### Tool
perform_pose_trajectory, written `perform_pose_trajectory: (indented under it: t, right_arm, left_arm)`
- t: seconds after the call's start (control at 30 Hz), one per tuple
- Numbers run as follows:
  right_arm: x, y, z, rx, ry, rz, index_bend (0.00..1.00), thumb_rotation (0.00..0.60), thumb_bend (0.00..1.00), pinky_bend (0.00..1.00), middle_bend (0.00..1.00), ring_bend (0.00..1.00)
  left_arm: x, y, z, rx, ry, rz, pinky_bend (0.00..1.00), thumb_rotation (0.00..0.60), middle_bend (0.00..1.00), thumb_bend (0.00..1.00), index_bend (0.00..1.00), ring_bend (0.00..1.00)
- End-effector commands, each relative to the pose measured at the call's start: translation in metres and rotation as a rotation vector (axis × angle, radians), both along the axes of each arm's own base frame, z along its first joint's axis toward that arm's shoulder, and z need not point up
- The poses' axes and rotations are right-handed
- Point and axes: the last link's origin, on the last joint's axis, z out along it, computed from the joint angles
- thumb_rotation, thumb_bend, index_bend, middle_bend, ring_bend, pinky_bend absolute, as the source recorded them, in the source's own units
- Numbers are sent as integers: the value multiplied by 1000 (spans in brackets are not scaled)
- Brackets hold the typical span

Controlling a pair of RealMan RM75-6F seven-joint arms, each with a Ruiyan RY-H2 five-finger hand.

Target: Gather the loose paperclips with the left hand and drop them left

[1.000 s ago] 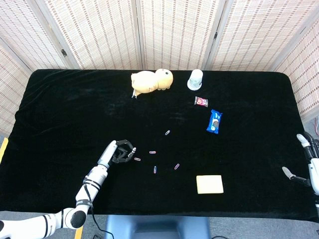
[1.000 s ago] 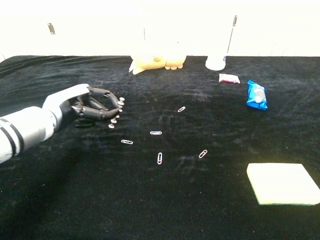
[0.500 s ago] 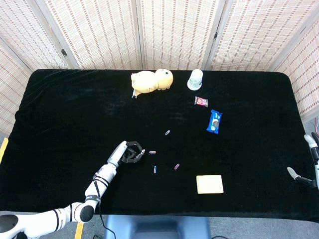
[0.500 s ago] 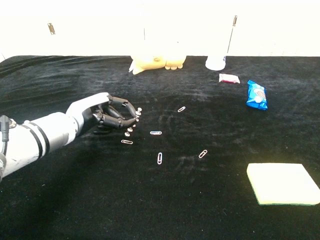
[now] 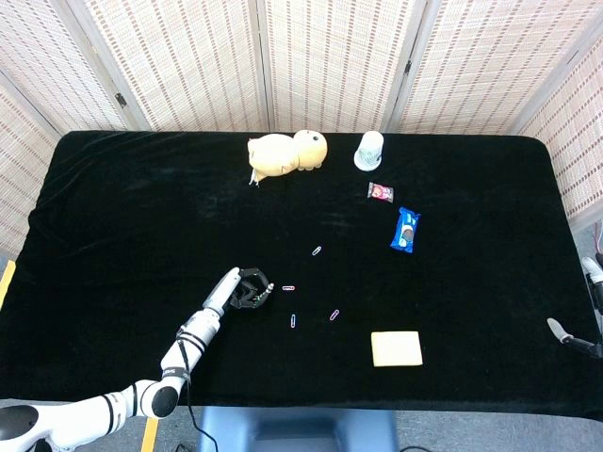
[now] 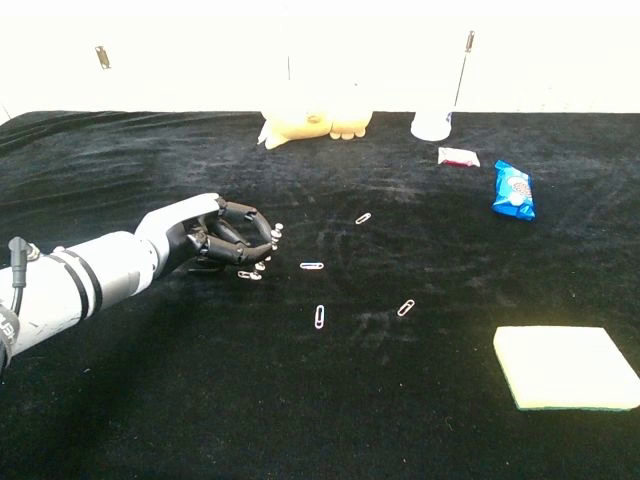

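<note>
From the head camera, you can see your left hand (image 5: pixel 247 290) low over the black table (image 5: pixel 122 217), with its fingers curled in. Four loose paperclips show here: one (image 5: pixel 288 287) just beside your fingertips, one (image 5: pixel 294 320) a bit nearer to you, one (image 5: pixel 334 314) next to that, and one (image 5: pixel 317 250) farther back. Your right hand (image 5: pixel 592 311) only peeks in at the right edge, and you cannot tell if it is open or closed. At the back sit a yellow plush toy (image 5: pixel 286 153) and a white cup (image 5: pixel 369 151). Near them lie a small pink packet (image 5: pixel 380 191) and a blue snack bag (image 5: pixel 405 230). A yellow sponge (image 5: pixel 397 347) lies close to the front edge.

From the chest camera, your left hand (image 6: pixel 225 236) is bent over a fifth paperclip (image 6: pixel 248 274), fingertips holding a string of small silvery magnets whose lower end touches it. You cannot tell if the clip is stuck to the magnets or only touched. The next clip (image 6: pixel 311 266) lies just to the side of the fingertips. The others (image 6: pixel 319 316), (image 6: pixel 406 308) and (image 6: pixel 363 218) lie apart from the hand. The sponge (image 6: pixel 565 367) is at the front right, the blue bag (image 6: pixel 514 190) behind it.
</note>
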Motion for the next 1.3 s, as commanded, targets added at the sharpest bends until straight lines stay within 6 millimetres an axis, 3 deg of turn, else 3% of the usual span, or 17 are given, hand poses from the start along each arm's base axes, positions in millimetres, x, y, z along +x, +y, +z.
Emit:
perform_pose_trajectory:
  t: [0.03,0.4,1.3]
  right_arm:
    - [0,-1,0,1,-1,-3,0,600,235,8,0,53]
    - [-5,2,6,-28,-13,-22,0,600,235,8,0,53]
    - [-24,21,13,-85,-49,-115,0,600,235,8,0,53]
  left_arm:
    - [5,2,3,11,-4,-17,1000,600,1000,464,786,1000]
    - [32,18,2,15,-16,-85,1000,600,1000,464,785,1000]
    - [52,36,-41,-94,-5,-108,1000,600,1000,464,785,1000]
